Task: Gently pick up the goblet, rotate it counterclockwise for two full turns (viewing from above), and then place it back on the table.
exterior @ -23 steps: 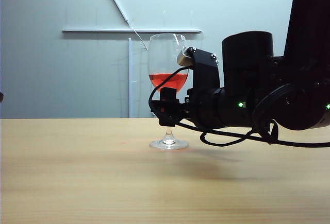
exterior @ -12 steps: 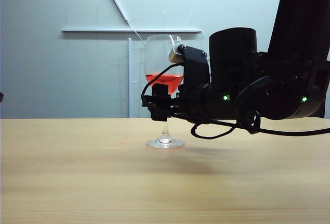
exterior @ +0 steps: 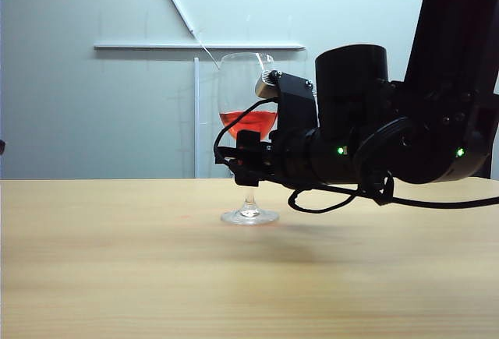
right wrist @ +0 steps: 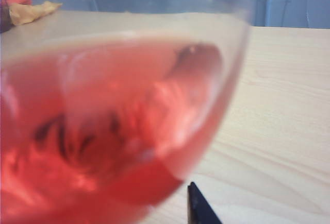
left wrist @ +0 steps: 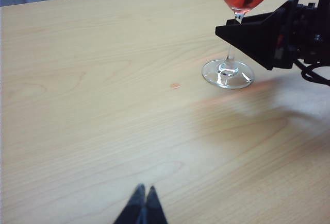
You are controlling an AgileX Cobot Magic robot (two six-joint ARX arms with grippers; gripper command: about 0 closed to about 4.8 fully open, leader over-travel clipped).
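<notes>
The right gripper (exterior: 243, 164) reaches in level from three o'clock in the exterior view. Its black fingers (exterior: 249, 152) sit at the top of the goblet's (exterior: 248, 121) stem, just under the bowl. In the left wrist view one dark wedge-shaped finger (left wrist: 252, 36) crosses in front of the stem and hides the other side, so I cannot tell whether the jaws press the glass or only flank it. The right wrist view is filled with the bowl (right wrist: 103, 131) and its red liquid, blurred and very close, with one black fingertip (right wrist: 198, 206) showing beside it.

The goblet stands upright near the middle of the table (exterior: 117, 261), and its round foot (left wrist: 228, 73) looks to rest flat on the wood. The red liquid fills roughly the lower part of the bowl. A faint reddish spot (left wrist: 175, 85) lies on the tabletop at nine o'clock from the foot in the exterior view, a little apart from it.

The left gripper (left wrist: 143, 206) hangs over bare wood well away from the glass. Its two dark tips are pressed together and hold nothing.

Two small green lights (exterior: 341, 150) glow on the right arm's dark body at three o'clock from the goblet.
</notes>
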